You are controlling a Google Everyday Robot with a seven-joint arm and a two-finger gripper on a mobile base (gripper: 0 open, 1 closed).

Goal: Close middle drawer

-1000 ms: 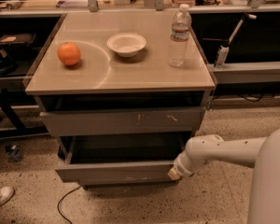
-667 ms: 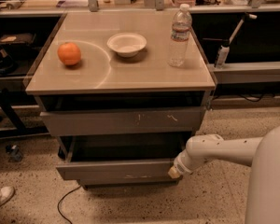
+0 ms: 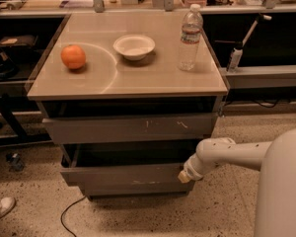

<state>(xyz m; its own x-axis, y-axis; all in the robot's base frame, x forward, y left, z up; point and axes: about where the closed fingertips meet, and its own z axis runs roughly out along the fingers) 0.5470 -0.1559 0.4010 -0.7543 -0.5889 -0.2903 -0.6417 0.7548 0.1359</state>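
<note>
The middle drawer (image 3: pixel 121 174) is pulled out of the cabinet, its plain grey-brown front low in the camera view and its dark inside showing above it. My gripper (image 3: pixel 185 176) is at the end of the white arm, against the right end of that drawer front. The top drawer front (image 3: pixel 130 128), with white scratches, stands slightly out above it. A narrower grey front (image 3: pixel 133 188) shows just below the middle drawer.
On the cabinet top (image 3: pixel 153 78) stand an orange (image 3: pixel 73 57), a white bowl (image 3: pixel 134 46) and a water bottle (image 3: pixel 190 37). A cable (image 3: pixel 69 214) and a shoe (image 3: pixel 0 207) lie on the speckled floor at left. Shelving runs behind.
The gripper and the middle drawer front have shifted very slightly back toward the cabinet. Everything on top is unmoved.
</note>
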